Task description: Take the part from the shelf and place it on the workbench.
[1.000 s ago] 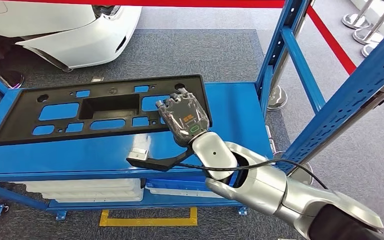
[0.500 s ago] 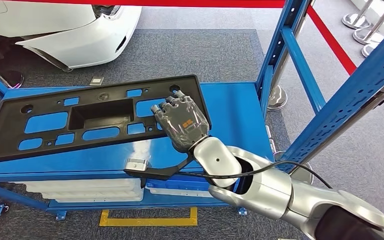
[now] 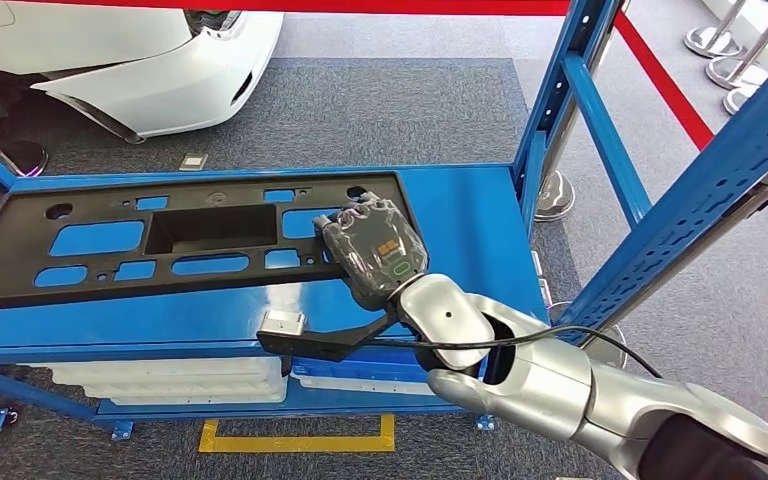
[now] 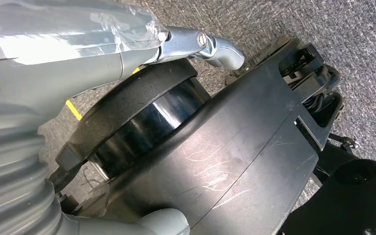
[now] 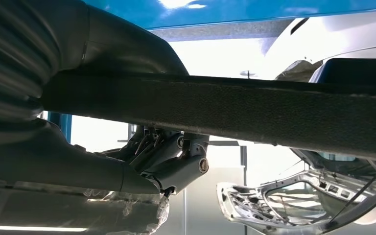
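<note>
the right hand (image 3: 375,250) grips the right end of the long black part (image 3: 140,245) above the blue shelf (image 3: 465,225), so lift it level and slow (the far left end overhangs and may swing) before carrying it off to the workbench
</note>
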`<state>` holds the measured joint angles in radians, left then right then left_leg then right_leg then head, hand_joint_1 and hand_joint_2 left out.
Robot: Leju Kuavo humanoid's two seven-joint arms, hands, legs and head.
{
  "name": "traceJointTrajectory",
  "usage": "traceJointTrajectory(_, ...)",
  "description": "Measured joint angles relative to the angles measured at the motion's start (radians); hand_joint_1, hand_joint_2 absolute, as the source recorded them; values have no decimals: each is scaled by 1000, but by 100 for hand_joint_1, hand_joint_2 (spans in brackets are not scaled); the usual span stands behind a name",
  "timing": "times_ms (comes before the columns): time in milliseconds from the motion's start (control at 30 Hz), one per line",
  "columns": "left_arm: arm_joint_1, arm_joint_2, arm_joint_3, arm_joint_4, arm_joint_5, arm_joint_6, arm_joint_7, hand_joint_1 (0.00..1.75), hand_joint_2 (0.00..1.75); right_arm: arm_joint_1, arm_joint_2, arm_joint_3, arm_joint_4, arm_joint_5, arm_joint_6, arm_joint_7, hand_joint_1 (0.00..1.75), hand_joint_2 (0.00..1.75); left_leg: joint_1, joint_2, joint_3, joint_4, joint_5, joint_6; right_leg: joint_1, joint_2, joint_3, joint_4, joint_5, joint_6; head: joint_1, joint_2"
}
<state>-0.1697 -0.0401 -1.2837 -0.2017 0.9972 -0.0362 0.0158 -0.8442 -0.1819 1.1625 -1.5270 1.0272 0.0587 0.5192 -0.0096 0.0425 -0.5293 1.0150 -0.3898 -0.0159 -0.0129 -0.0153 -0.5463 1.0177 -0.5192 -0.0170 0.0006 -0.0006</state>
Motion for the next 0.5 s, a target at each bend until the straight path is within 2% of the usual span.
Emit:
traceJointTrajectory(200,0,0,1,2,0,0,-2,0,175,0,-6,0,-5,-7,-3,2,175,175,0,0,0,0,0,0,0,0,0,0,0,0,0,0)
traceJointTrajectory(500,1,0,1,2,-8,0,-8,0,175,1,-15,-1,-15,-48,-34,8,175,175,-6,0,-7,9,0,5,-8,0,-3,-1,6,9,-3,0)
